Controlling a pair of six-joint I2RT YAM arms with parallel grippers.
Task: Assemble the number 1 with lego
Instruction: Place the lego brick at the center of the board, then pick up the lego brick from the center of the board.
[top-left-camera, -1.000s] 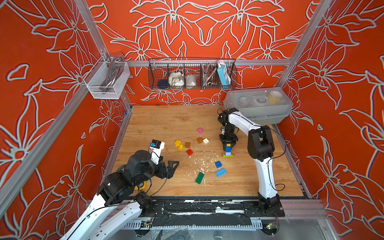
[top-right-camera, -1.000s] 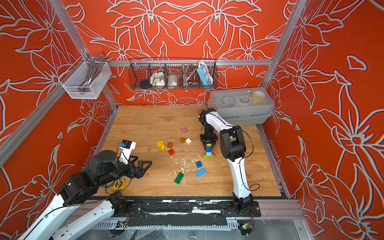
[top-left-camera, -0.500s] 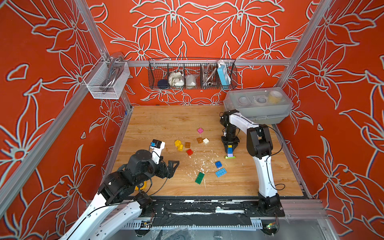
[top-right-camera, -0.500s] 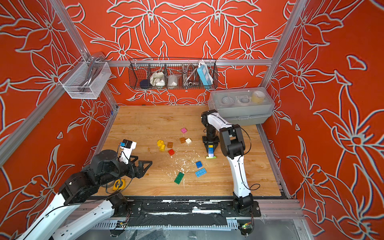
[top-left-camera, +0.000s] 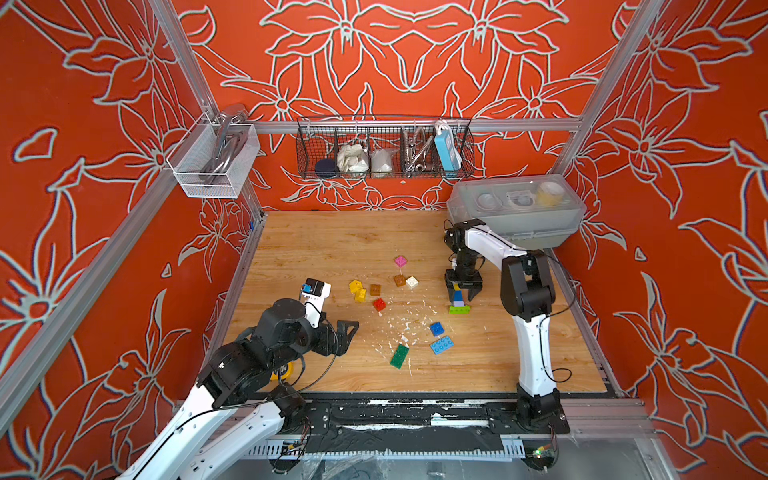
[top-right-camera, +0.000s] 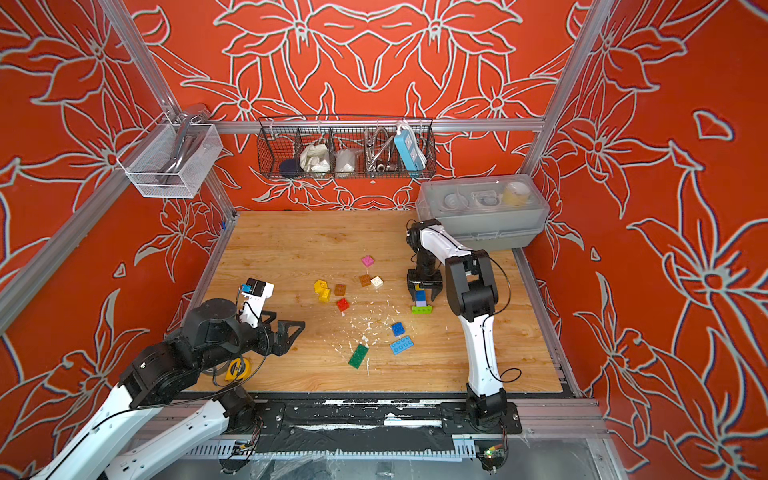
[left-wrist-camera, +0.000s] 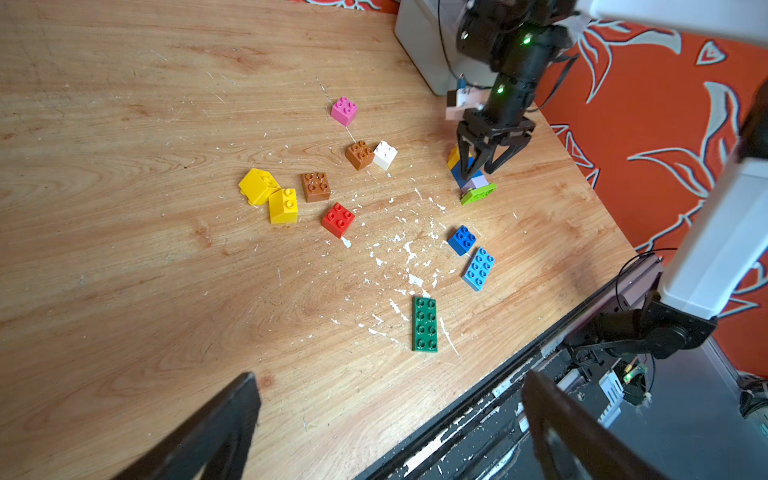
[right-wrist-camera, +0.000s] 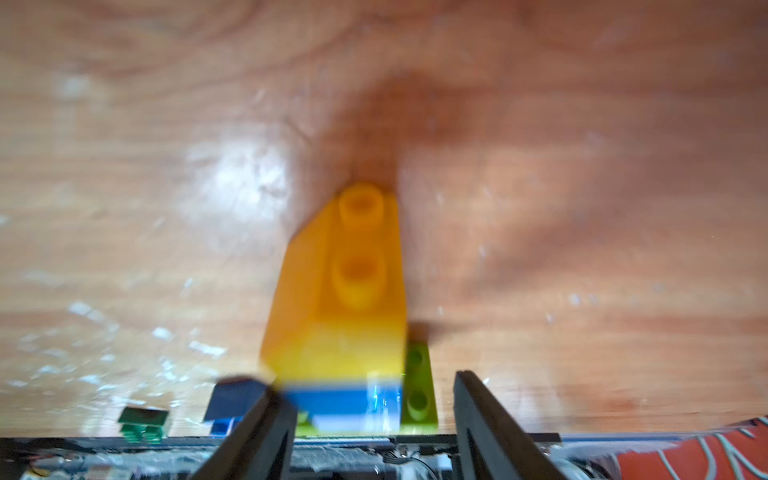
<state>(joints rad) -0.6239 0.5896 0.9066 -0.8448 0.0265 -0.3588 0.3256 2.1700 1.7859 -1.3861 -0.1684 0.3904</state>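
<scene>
**Right hand (top-left-camera: 461, 297) (left-wrist-camera: 478, 168) parted astride upright stack of studded plastic lego bricks (top-left-camera: 457, 296) (top-right-camera: 420, 298) (right-wrist-camera: 345, 311)**

Fingers (right-wrist-camera: 490, 424) apart, one each side of stack: yellow over blue over lilac on lime plate (left-wrist-camera: 478, 194), standing on wooden table (top-left-camera: 332, 241) toward its right side. Left hand (top-left-camera: 347, 332) (left-wrist-camera: 390, 376) spread wide, empty, low over table's front left.

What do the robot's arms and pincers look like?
The left arm and right arm have white shells, black joints and thin black loose cables. The left pincer and right pincer are black, each with two triangular cut-out fingers. The right wrist shows green lights.
</scene>
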